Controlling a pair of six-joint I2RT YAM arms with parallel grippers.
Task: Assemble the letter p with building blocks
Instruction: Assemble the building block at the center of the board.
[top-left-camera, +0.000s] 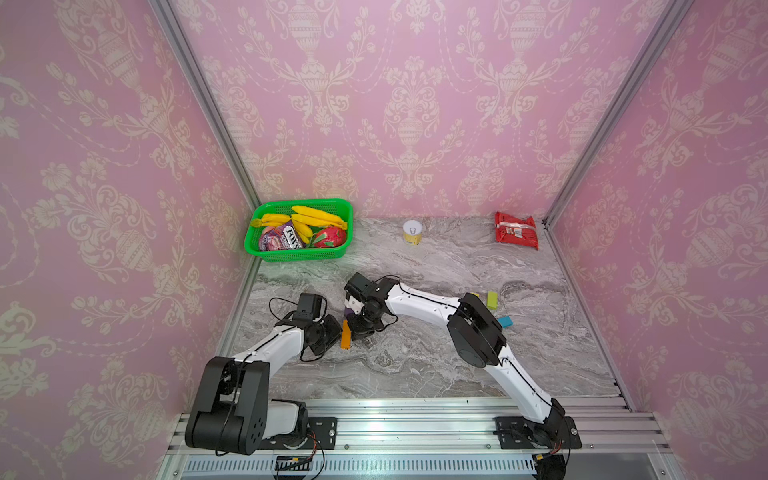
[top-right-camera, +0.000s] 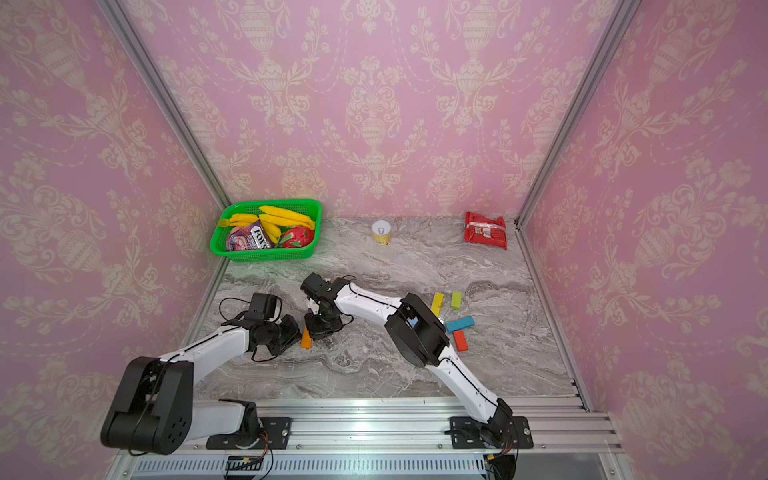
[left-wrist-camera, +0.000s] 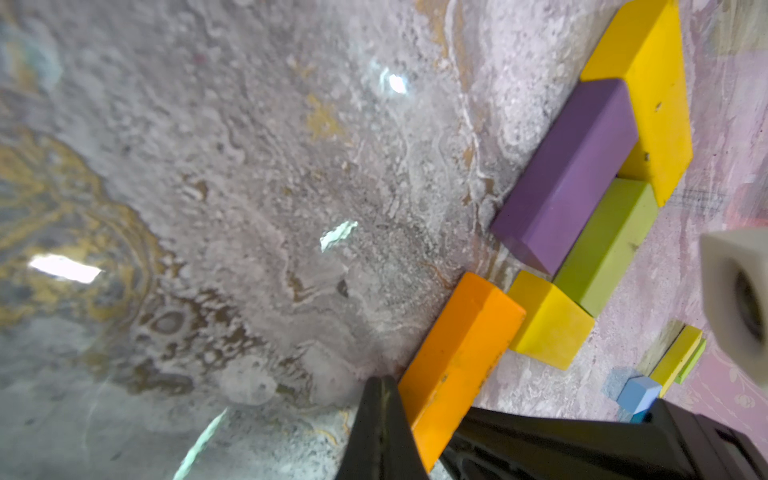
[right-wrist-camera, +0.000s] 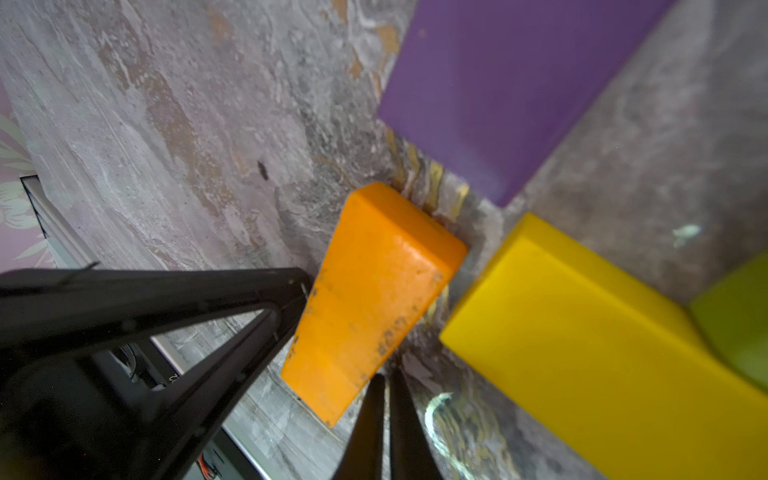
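Observation:
An orange block (left-wrist-camera: 457, 345) lies flat on the marble, seen in both top views (top-left-camera: 345, 334) (top-right-camera: 306, 338). My left gripper (left-wrist-camera: 384, 384) is shut, its tip against one long side of the block. On the opposite side my right gripper (right-wrist-camera: 384, 380) is shut too, tip beside the orange block (right-wrist-camera: 374, 299). Neither holds anything. Just past it lie a purple block (left-wrist-camera: 569, 178), a short yellow block (left-wrist-camera: 548, 320), a lime block (left-wrist-camera: 606, 245) and a long yellow block (left-wrist-camera: 652, 91), touching one another. The right arm hides most of this group in both top views.
Loose blocks lie to the right: yellow (top-right-camera: 437, 303), lime (top-right-camera: 456, 300), teal (top-right-camera: 460, 324), red (top-right-camera: 460, 340). A green basket (top-left-camera: 299, 254) with bananas stands at the back left, a can (top-left-camera: 412, 232) at the back, a red snack packet (top-left-camera: 516, 230) at the back right.

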